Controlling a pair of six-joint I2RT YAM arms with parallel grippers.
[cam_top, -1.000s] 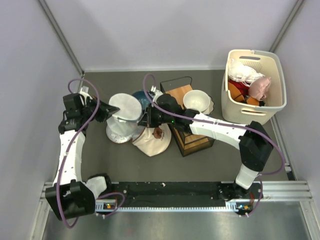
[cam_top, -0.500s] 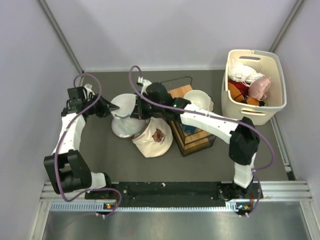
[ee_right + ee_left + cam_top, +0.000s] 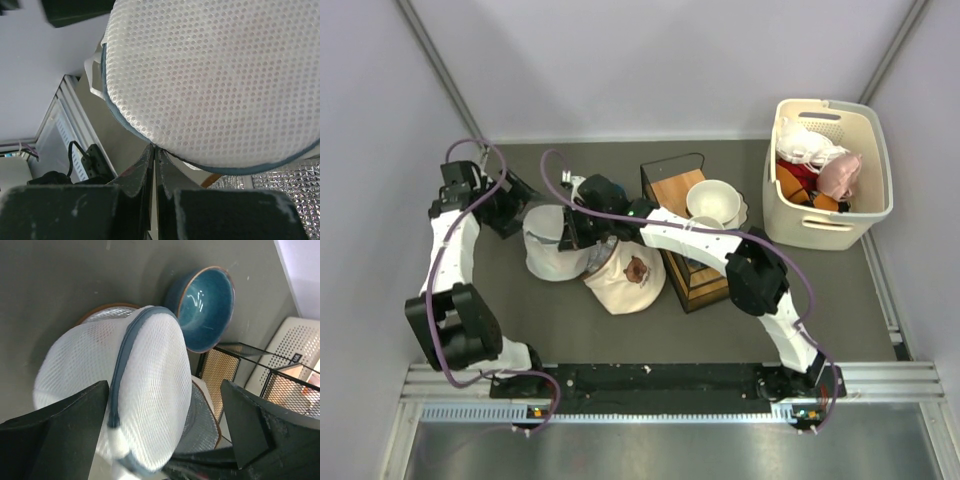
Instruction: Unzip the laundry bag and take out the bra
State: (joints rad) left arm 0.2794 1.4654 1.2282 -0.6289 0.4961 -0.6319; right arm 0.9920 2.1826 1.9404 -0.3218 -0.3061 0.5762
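Now laundry bag (image 3: 552, 245) is held up above counter (image 3: 520, 320), touching L side of cream cloth (image 3: 625, 282). L gripper (image 3: 164, 390) spread apart, bag btwn its 2 fingers. R gripper (image 3: 152, 147) pinched together on bag's blue zip edge.

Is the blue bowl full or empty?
Empty. In the left wrist view the blue bowl shows a bare, shiny inside with nothing in it.
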